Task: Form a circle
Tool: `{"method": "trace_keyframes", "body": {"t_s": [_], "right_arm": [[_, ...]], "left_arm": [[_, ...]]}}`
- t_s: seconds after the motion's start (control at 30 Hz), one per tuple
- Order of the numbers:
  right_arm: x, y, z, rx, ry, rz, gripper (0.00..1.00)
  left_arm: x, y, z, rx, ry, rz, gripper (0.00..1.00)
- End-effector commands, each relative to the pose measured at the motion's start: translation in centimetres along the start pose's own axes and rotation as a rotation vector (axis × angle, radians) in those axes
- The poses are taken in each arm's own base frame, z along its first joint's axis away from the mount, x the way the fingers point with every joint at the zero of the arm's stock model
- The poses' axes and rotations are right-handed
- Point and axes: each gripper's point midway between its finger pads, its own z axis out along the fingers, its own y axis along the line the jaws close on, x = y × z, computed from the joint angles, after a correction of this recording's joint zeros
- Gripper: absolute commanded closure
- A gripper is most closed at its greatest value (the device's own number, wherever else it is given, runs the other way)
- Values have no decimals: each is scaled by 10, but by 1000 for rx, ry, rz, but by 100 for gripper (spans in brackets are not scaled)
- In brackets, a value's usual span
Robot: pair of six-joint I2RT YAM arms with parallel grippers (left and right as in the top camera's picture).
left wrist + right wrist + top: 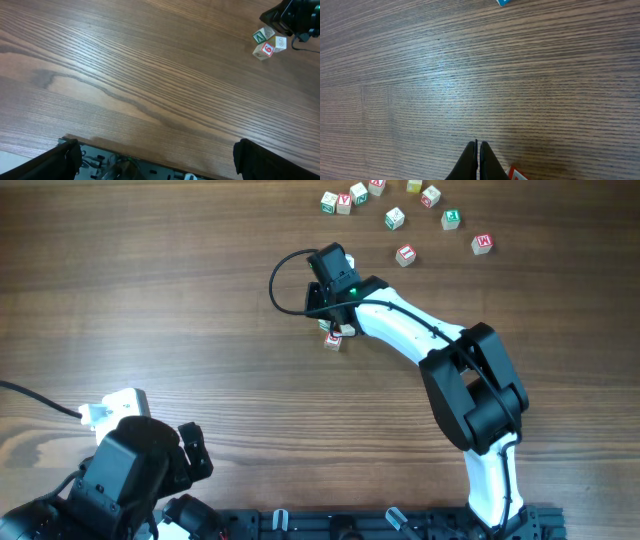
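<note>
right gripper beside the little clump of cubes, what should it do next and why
Probably lift away and fetch the nearest loose cube. The right gripper is shut on nothing beside the clump of three cubes, too few for a circle, and more lie scattered beyond it.

You get bright, even light on the wooden table [150, 310], seemingly from above, with only faint, soft shadows beside the right arm [400, 330]. In your right wrist view a pale sheen lies on the grain left of centre, and the right gripper [478, 160] looks soft-edged. In your left wrist view the left gripper [157, 152] blurs at the bottom corners.
</note>
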Motion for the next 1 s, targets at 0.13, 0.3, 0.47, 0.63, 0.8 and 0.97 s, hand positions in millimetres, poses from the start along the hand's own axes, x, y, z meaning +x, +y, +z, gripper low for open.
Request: {"method": "trace_keyframes", "body": {"t_s": [0.13, 0.3, 0.47, 0.63, 0.8, 0.97], "right_arm": [[-6, -5, 4, 24, -16, 19, 95], [-9, -12, 3, 43, -17, 38, 95], [-7, -13, 3, 48, -10, 44, 96], [-15, -7, 2, 22, -37, 17, 95], [-28, 2, -3, 4, -73, -43, 95], [-14, 1, -2, -1, -10, -54, 95]], "left_arm": [[0, 1, 0, -2, 1, -16, 0], [0, 1, 0, -2, 1, -16, 0], [0, 1, 0, -2, 1, -16, 0], [0, 1, 0, -2, 1, -16, 0], [0, 1, 0, -2, 1, -16, 0], [0, 1, 0, -2, 1, -16, 0]]}}
